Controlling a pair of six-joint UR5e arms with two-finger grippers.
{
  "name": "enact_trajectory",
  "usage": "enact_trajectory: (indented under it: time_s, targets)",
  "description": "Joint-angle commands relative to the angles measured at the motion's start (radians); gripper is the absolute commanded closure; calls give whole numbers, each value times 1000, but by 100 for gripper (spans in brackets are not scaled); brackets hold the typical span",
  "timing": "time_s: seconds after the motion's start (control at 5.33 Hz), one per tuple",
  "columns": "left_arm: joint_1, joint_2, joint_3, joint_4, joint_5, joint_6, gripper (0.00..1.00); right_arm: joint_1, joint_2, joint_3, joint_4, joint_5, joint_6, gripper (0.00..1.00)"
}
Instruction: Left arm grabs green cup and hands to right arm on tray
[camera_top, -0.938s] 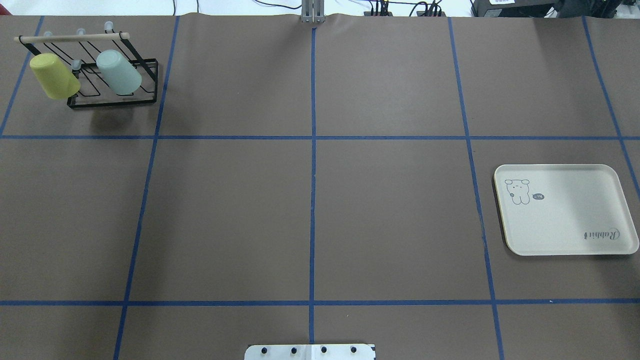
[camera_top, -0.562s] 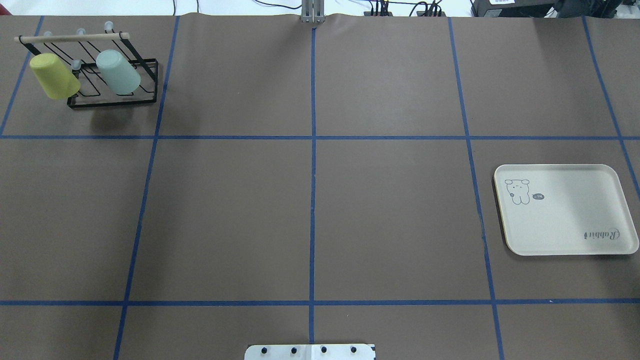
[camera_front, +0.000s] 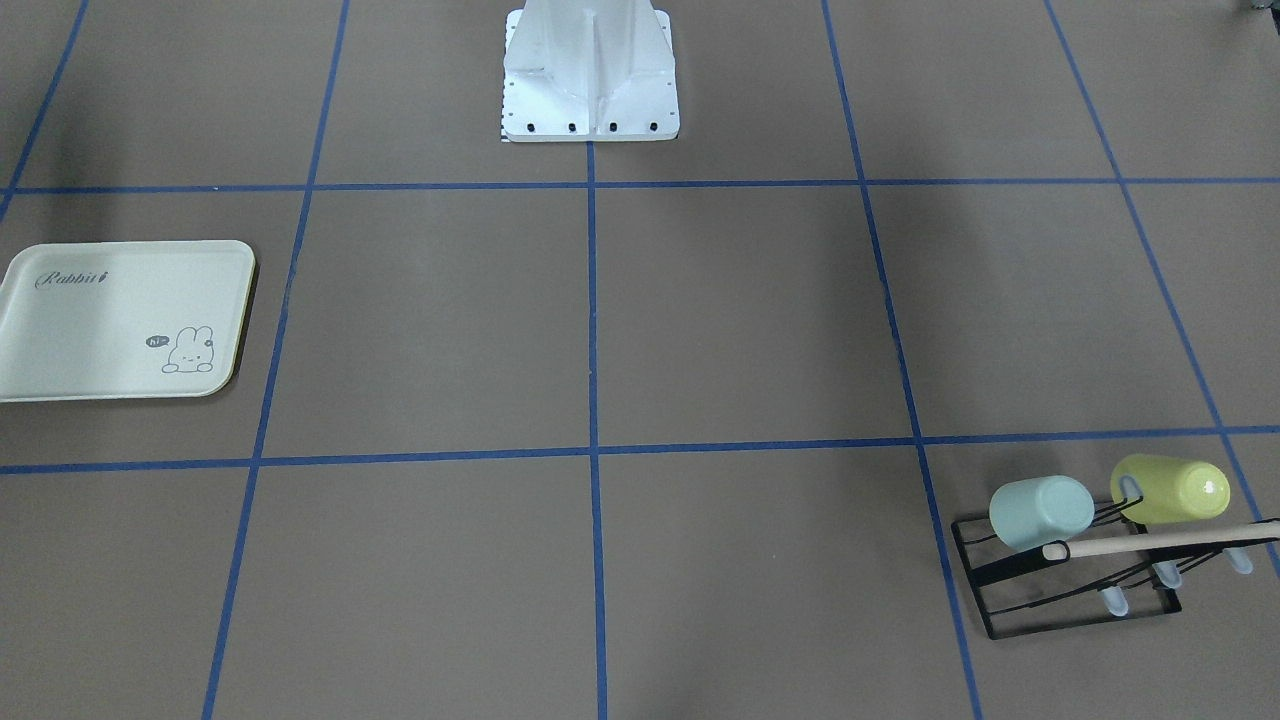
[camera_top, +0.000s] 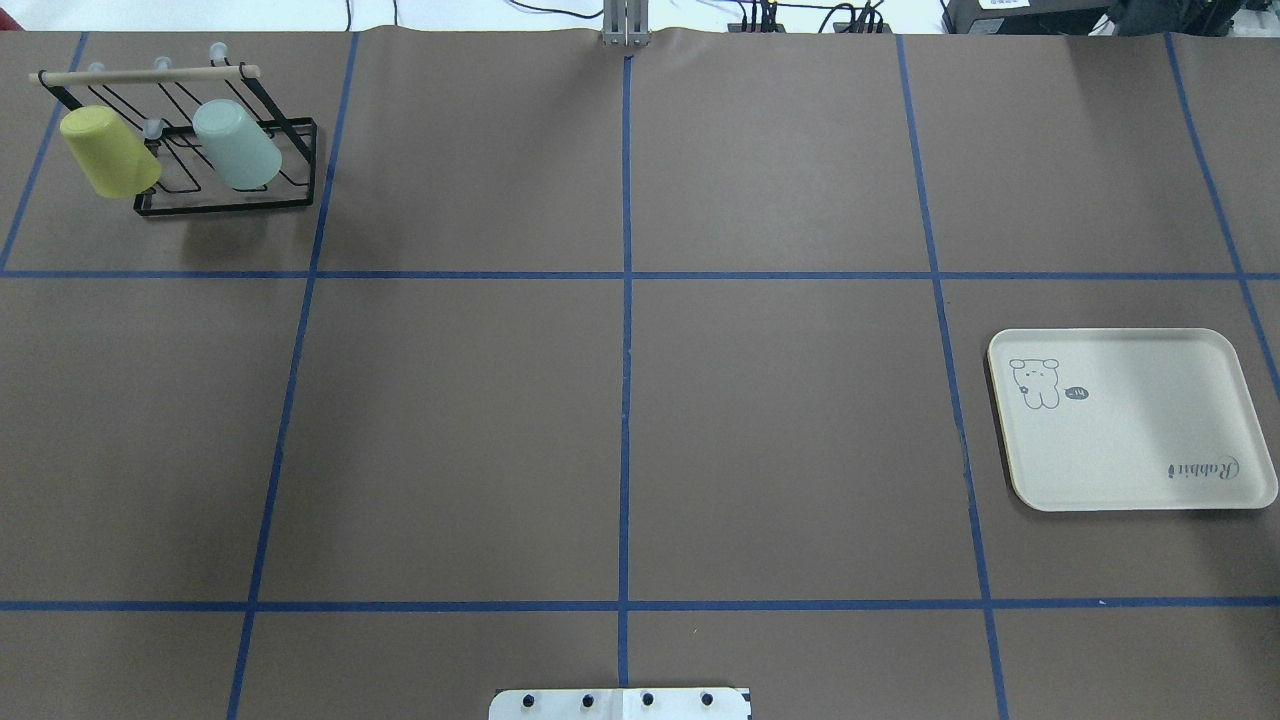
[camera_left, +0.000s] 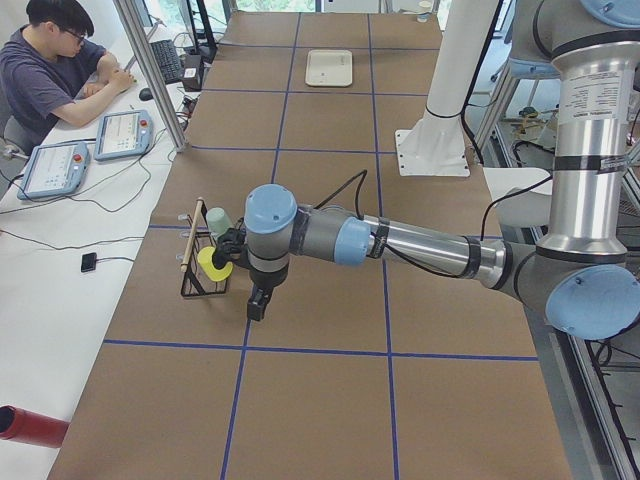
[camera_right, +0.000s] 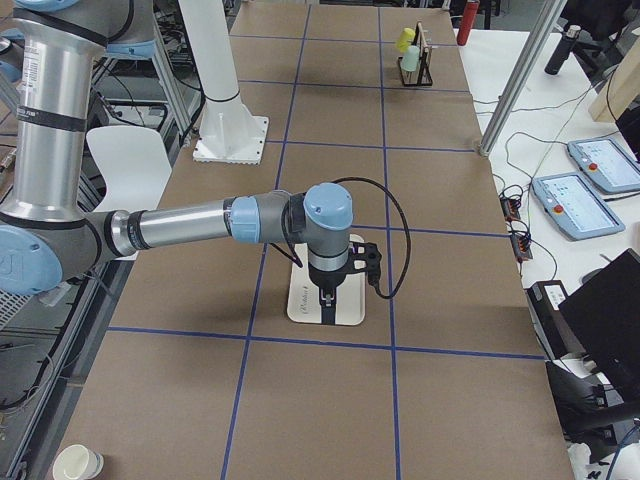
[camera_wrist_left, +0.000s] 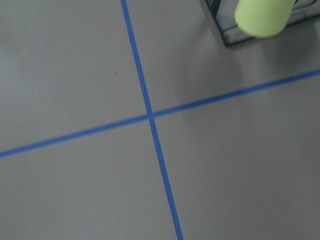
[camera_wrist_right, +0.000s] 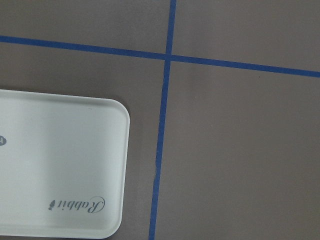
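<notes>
The pale mint-green cup (camera_top: 237, 145) hangs upside down on the black wire rack (camera_top: 225, 203) at the far left; it also shows in the front view (camera_front: 1040, 512) and the left side view (camera_left: 217, 218). The cream Rabbit tray (camera_top: 1130, 420) lies flat at the right, and also shows in the right wrist view (camera_wrist_right: 60, 165). My left gripper (camera_left: 257, 308) hangs above the table just beside the rack. My right gripper (camera_right: 326, 298) hangs just beside the tray. Both show only in side views, so I cannot tell whether they are open or shut.
A yellow-green cup (camera_top: 108, 152) hangs on the rack's left end, and shows in the left wrist view (camera_wrist_left: 262, 17). The robot's white base (camera_front: 590, 75) stands at the table's near-middle edge. An operator (camera_left: 60, 60) sits beyond the far edge.
</notes>
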Motion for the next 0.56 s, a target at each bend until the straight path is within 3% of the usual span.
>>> enact_trajectory:
  time_s: [0.0,0.19,0.38]
  targets:
    - [2,-65,54,-69,-2,-1,0,0,-1,1,0,2,0,0]
    - [3,-74,48,-132,-8,-66,0,-1,1,0,0,0,-2,0]
    - [90,-182,57,-155,0,-225,0,-2,1,0,0,2,-2,0]
